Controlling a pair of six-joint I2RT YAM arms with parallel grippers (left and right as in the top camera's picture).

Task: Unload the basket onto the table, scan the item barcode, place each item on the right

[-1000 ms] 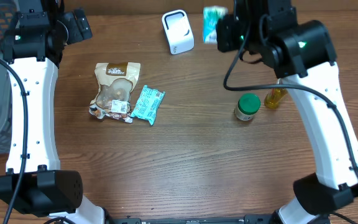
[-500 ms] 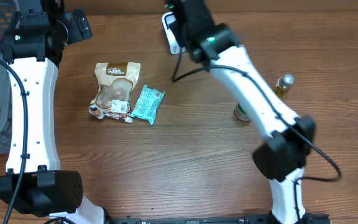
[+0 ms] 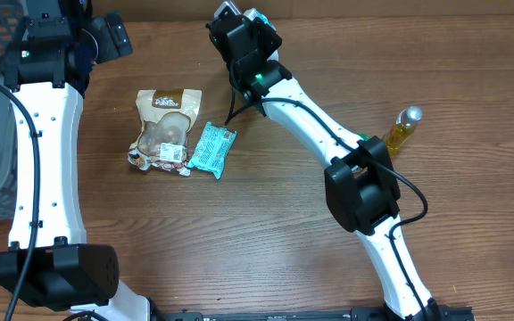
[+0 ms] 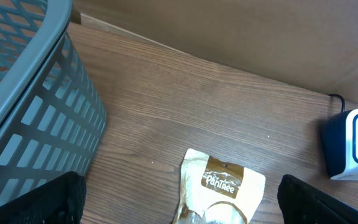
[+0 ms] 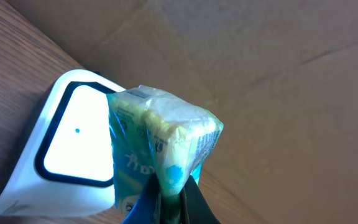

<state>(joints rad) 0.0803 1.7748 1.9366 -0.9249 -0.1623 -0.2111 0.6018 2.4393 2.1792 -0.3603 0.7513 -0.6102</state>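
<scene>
At the far edge of the desk (image 3: pixel 266 259), the right fingers (image 5: pixel 194 202) are clamping the green packet (image 5: pixel 160 143) by its lower end, its long axis pointing away from them. It is hanging just before the white scanner (image 5: pixel 67 149), overlapping the window's right side. The left fingers (image 4: pixel 36 202) are standing wide apart beside the basket (image 4: pixel 23 93), farther off. The snack pouch (image 3: pixel 166 125) and bottle (image 3: pixel 401 127) are blocking nothing.

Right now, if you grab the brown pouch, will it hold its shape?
Probably not: the pouch lies flat with a crumpled lower edge, so it likely flops. Pushed, it should slide rather than roll or tip.
</scene>
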